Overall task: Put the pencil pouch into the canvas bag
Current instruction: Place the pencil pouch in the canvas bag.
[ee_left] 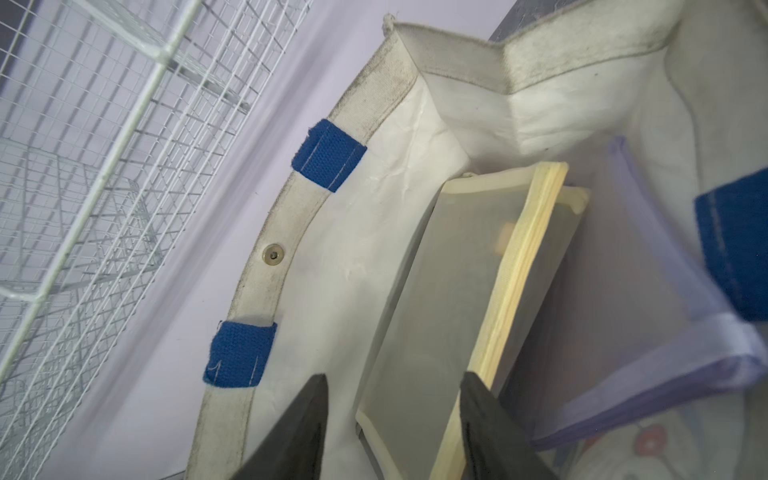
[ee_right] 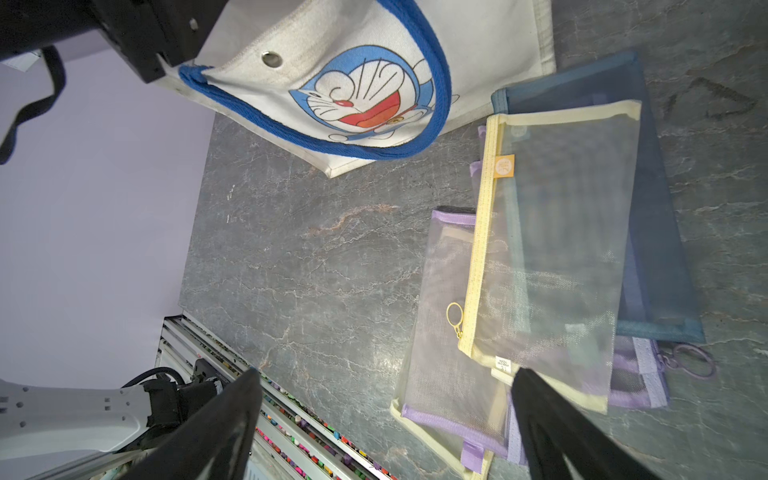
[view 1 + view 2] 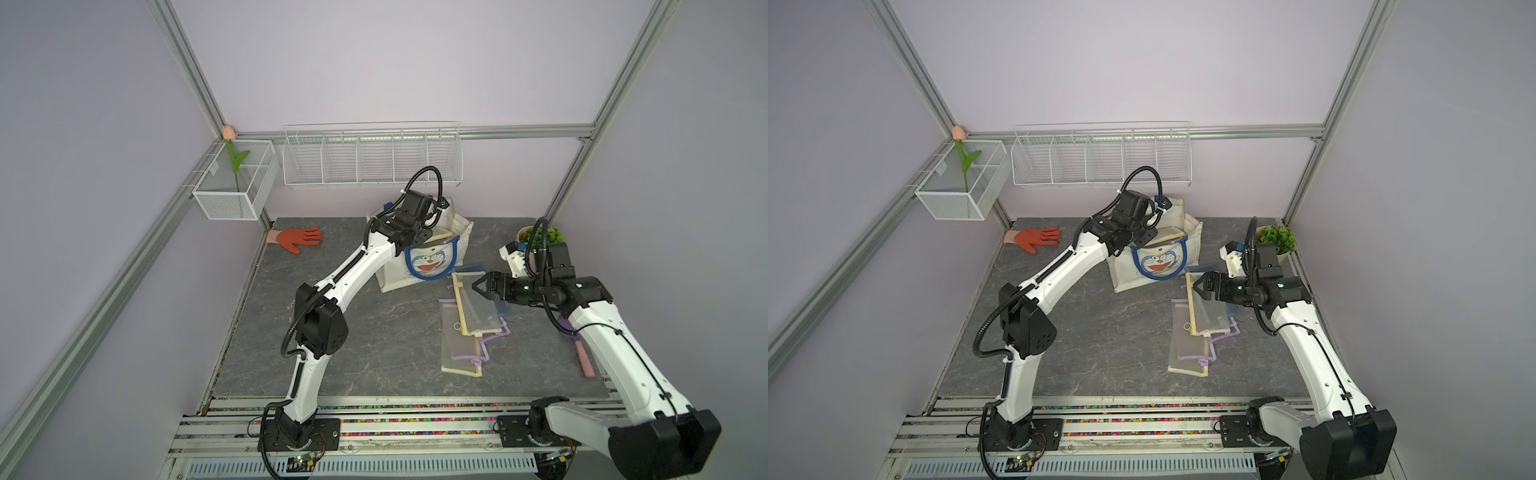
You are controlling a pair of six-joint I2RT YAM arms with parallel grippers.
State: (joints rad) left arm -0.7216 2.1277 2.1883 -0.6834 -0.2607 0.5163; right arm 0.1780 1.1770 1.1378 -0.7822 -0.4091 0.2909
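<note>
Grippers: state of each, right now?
Left gripper: open over the canvas bag, gripping nothing; yellow-trimmed pouch lies inside.
Right gripper: open, empty, above the loose pouches.

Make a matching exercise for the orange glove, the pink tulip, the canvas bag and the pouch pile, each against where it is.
Things:
1. orange glove
2. pink tulip
3. canvas bag
4. pouch pile

Places:
A. in the white mesh basket
B. standing open under the left gripper
C. on the table below the right gripper
D. flat near the table's far-left corner

Pairs: 1-D, 2-A, 3-B, 4-C
</note>
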